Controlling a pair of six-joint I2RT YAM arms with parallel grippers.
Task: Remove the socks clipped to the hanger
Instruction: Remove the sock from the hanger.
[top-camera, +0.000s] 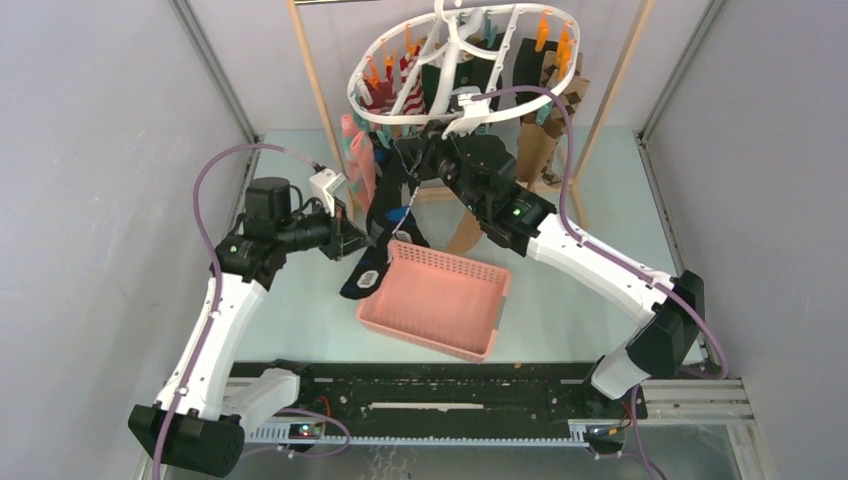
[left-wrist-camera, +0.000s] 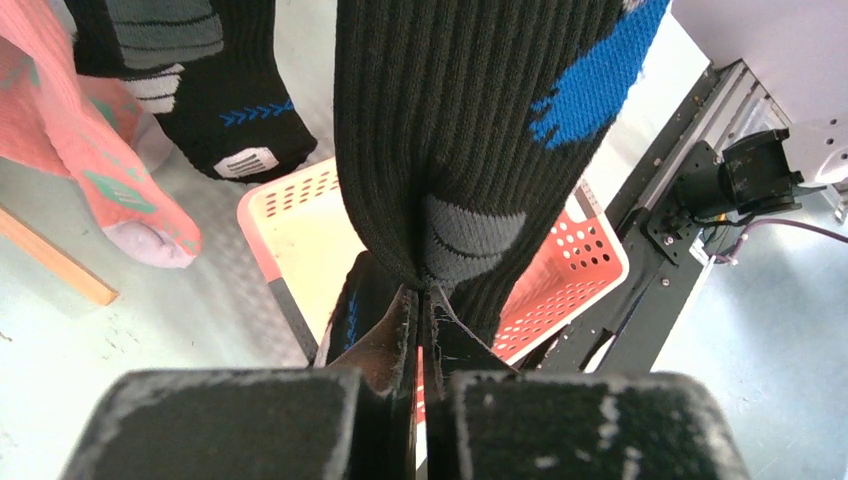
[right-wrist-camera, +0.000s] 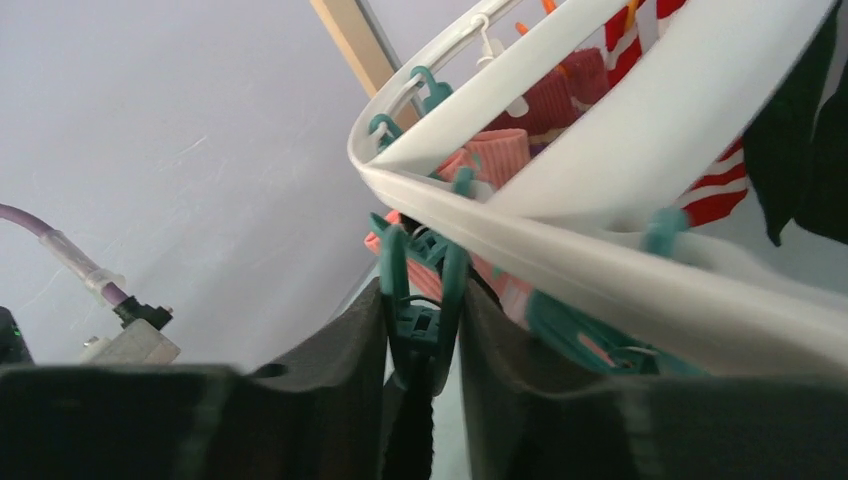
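Note:
The white oval hanger (top-camera: 455, 118) hangs at the back with several socks (top-camera: 535, 140) clipped under it by teal and orange pins. A black sock with blue and grey patches (left-wrist-camera: 470, 110) hangs from its near left side. My left gripper (left-wrist-camera: 420, 295) is shut on that sock's lower part, just left of the basket (top-camera: 368, 240). Up under the ring (right-wrist-camera: 600, 260), my right gripper (right-wrist-camera: 420, 300) has both pads pressed on the legs of the teal clothespin (right-wrist-camera: 418, 325) that holds the black sock's top edge (right-wrist-camera: 405, 440).
A pink perforated basket (top-camera: 425, 335) sits on the table below the hanger, under the held sock. A second black sock (left-wrist-camera: 200, 90) and a pink sock (left-wrist-camera: 110, 190) hang to the left. The light wooden rack frame (top-camera: 318, 90) stands around the hanger.

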